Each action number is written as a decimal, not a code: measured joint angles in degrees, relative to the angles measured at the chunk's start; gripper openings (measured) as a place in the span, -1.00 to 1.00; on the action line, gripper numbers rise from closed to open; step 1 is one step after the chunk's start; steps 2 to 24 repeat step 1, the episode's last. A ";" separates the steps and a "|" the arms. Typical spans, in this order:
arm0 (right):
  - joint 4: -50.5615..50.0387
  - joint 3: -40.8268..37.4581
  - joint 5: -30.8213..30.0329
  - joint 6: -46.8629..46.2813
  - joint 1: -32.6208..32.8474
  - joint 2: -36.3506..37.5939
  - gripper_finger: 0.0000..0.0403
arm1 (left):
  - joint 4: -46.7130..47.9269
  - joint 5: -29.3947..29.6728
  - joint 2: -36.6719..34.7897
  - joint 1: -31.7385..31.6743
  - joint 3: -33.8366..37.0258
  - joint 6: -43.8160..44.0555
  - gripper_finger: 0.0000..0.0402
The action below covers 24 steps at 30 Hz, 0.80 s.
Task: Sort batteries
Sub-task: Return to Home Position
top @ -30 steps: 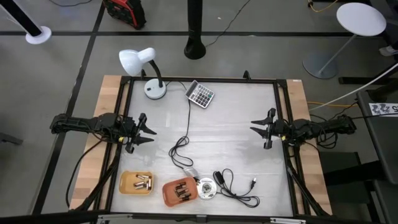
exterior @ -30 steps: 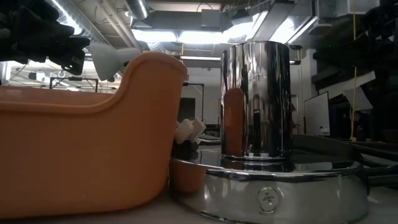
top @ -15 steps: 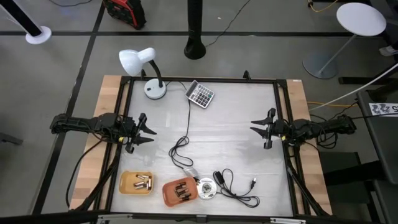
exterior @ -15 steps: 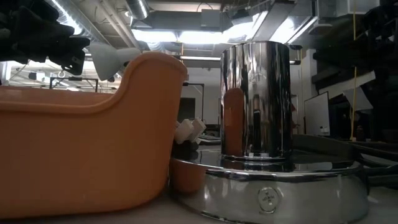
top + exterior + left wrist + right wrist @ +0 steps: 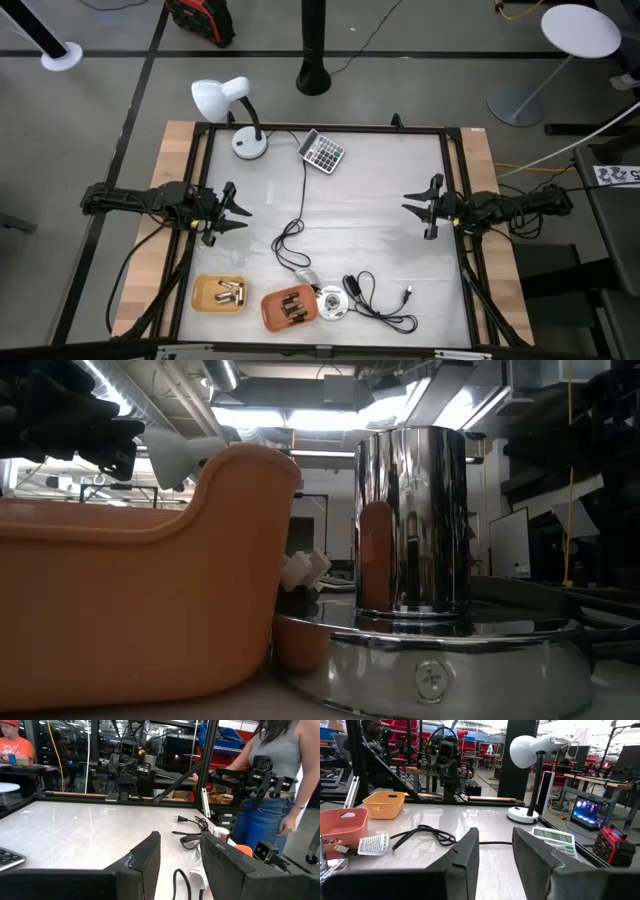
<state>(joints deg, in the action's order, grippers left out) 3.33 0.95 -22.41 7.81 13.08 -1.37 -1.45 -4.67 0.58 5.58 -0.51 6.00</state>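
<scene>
Both hands open and empty at the sides; the batteries lie sorted in two bins.

Your left hand point(image 5: 240, 214) hovers over the left side of the surface point(image 5: 380, 250), its fingers point(image 5: 145, 857) spread apart with nothing between them. Your right hand point(image 5: 410, 203) faces it from the right side, fingers likewise apart and empty. Well away from both, along the edge opposite the lamp point(image 5: 220, 100), the yellow bin point(image 5: 204, 293) holds the silvery batteries point(image 5: 231, 294). The orange bin point(image 5: 272, 311) just beside it holds the dark batteries point(image 5: 295, 305). A round chrome piece point(image 5: 331, 302) sits right against the orange bin. A black cable point(image 5: 296, 232) winds up the middle toward the lamp, whose base stands near the calculator point(image 5: 322, 151).
</scene>
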 joint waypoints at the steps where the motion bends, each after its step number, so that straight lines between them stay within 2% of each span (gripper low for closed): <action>1: 0.00 0.00 0.00 0.00 0.00 0.00 -0.43 | 0.00 0.00 0.00 0.00 0.00 0.00 -0.35; 24: 0.00 0.00 0.00 0.00 0.00 0.00 -0.43 | 0.00 0.00 0.00 0.00 0.00 0.00 -0.35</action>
